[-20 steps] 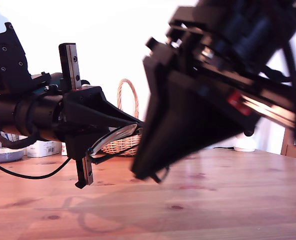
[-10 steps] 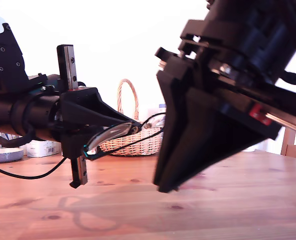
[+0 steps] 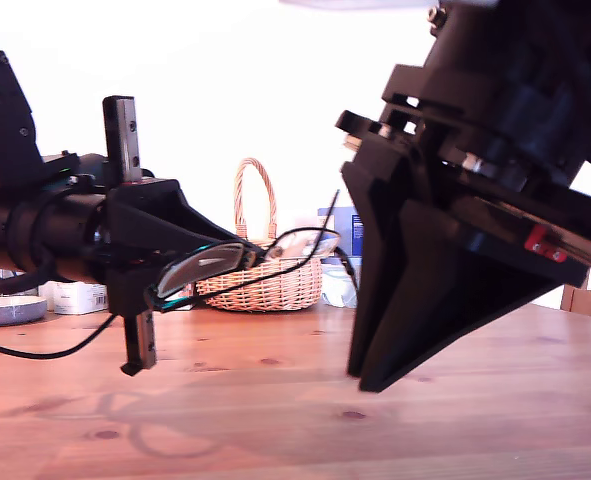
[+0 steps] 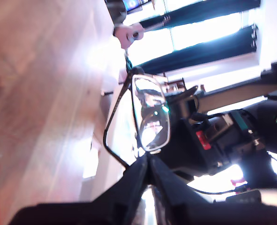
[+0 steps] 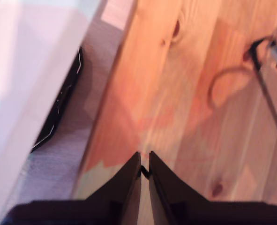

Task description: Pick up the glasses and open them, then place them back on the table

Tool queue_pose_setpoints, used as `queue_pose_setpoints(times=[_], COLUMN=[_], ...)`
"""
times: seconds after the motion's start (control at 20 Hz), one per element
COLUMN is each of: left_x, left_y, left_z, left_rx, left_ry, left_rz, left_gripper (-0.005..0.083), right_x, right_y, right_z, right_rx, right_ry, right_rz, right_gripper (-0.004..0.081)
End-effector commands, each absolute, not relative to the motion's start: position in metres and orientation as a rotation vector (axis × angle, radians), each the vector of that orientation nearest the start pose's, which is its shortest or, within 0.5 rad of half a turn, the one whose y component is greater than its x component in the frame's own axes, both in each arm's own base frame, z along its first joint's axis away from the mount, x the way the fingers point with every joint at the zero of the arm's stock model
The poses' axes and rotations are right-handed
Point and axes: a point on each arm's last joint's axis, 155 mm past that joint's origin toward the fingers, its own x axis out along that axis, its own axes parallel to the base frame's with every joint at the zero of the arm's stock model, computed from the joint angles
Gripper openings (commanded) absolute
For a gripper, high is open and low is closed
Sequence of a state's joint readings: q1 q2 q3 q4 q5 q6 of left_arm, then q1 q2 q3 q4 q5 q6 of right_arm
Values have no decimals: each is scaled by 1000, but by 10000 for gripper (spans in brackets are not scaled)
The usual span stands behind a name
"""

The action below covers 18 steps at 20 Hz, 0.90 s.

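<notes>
— Glasses, thin black metal-framed with clear rounded lenses [image 4: 150, 117]: who has them?

— My first gripper [image 4: 147, 161], its black jaws shut on the frame just below one lens. It holds them in the air above the reddish-brown wooden table [image 5: 185, 93], on the exterior view's left, in front of the pale wicker basket [image 3: 260, 280].

— And the other one?

— My second gripper [image 5: 145, 164] is pinched nearly closed, with a small black hooked end showing between its tips. I judge that to be the tip of one slim temple.

— So which step is this?

— The opening, as I read it: one temple looks swung out from the frame. The wire is thin and springy, and the lenses are slick. Next comes a gentle pull along the hinge's arc, without twisting, then the same for the other temple before setting down.
</notes>
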<state>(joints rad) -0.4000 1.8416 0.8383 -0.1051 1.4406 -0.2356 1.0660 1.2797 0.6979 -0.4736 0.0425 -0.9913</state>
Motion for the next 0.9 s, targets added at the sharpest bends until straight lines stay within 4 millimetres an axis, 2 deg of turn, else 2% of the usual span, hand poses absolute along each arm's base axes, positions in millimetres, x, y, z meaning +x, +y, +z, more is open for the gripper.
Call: queue_pose_setpoints(times=[0.0,0.55,0.7,0.85], left_x=[220,230,231,233], left_y=[-288,-277,-277,-276], left_z=[100,99,99,98], left_rx=[-803,-827,-824,-818], left_ry=[1304,1287,1282,1276], left_rz=[-1508,-1473,-1476,-1468], left_gripper=[-21,-21,-21,-21], right_x=[163,190,190,192], right_y=[255,230,233,238], right_z=[49,48,49,52], right_rx=[-1402,-1431,-1426,-1391], right_ry=[472,547,536,525], right_rz=[1325,1197,1196,1186], right_gripper=[-9,-8,11,74])
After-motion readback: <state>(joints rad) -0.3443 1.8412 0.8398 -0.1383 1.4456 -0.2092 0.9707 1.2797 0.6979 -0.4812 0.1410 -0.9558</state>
